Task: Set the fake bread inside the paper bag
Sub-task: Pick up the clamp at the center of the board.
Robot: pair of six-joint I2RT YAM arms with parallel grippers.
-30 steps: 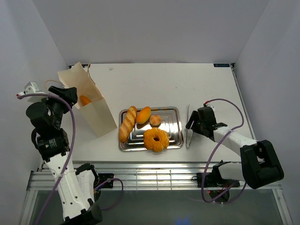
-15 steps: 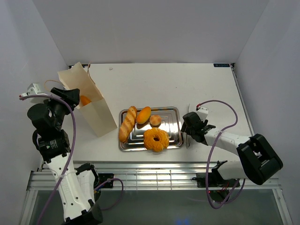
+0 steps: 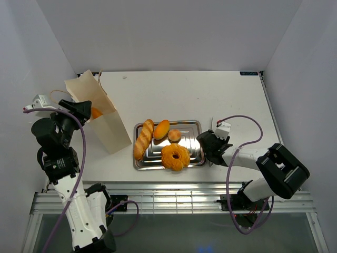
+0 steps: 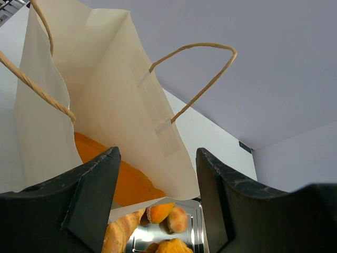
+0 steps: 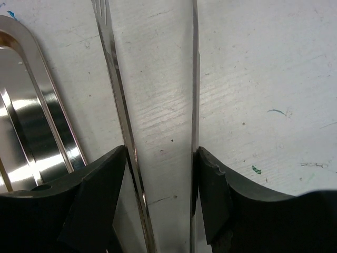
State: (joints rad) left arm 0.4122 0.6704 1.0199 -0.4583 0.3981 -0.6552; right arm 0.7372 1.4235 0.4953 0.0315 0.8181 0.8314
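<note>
The paper bag (image 3: 108,126) leans at the table's left, its mouth toward my left gripper (image 3: 84,108). That gripper (image 4: 158,200) is open right at the bag's (image 4: 121,95) mouth, where an orange loaf (image 4: 100,168) lies inside. On the steel tray (image 3: 196,124) rest a baguette (image 3: 142,139), an oval roll (image 3: 161,128), a small bun (image 3: 174,135) and a ring doughnut (image 3: 175,156). My right gripper (image 3: 206,150) sits low just right of the tray. In its wrist view the gripper (image 5: 160,179) straddles the metal tongs (image 5: 193,79), one finger pressed against each arm.
The tray's rim (image 5: 31,132) runs close along the left of the tongs. Cord handles (image 4: 205,79) arch over the bag's mouth. White walls enclose the table on three sides; the table's near edge lies just below the tray.
My right gripper has slid left toward the tray along the tongs and its fingers have narrowed onto the tongs' arms. The left gripper has shifted only slightly at the bag's mouth.
</note>
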